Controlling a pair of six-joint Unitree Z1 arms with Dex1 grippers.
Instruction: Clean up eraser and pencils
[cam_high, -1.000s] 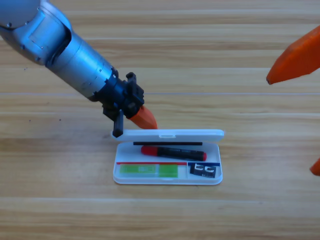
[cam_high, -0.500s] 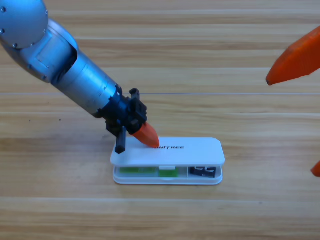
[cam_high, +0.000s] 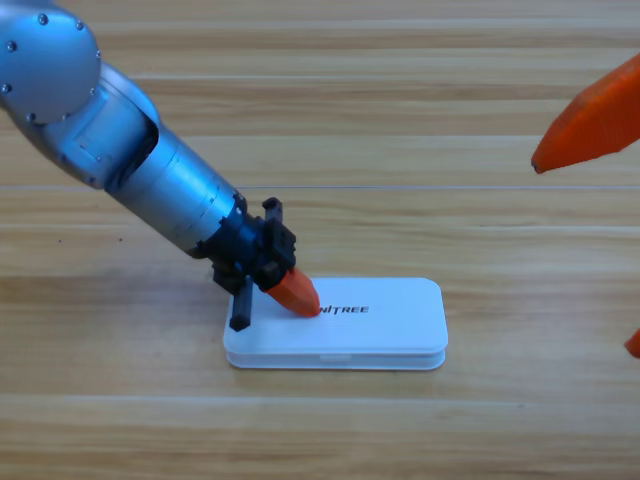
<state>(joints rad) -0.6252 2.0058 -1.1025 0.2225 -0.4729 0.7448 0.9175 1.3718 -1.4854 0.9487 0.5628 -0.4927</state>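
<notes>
The white UNITREE case (cam_high: 380, 325) lies flat on the wooden table with its lid fully down. The eraser and the pencils are hidden; nothing of them shows through the closed case. My left gripper (cam_high: 298, 296) comes in from the upper left, and its orange tip rests on the left part of the lid, beside the printed name. Its jaws look pressed together as one orange wedge, holding nothing. My right gripper (cam_high: 583, 255) waits at the right edge, open, its two orange jaws far apart and partly cut off.
The grey left arm (cam_high: 110, 140) slants across the upper left of the table. Bare wooden boards (cam_high: 400, 100) surround the case on all sides.
The lid, upright a second ago with the pen, green stick and eraser showing inside, has been pushed down by the left gripper and now lies shut. The right arm has not moved.
</notes>
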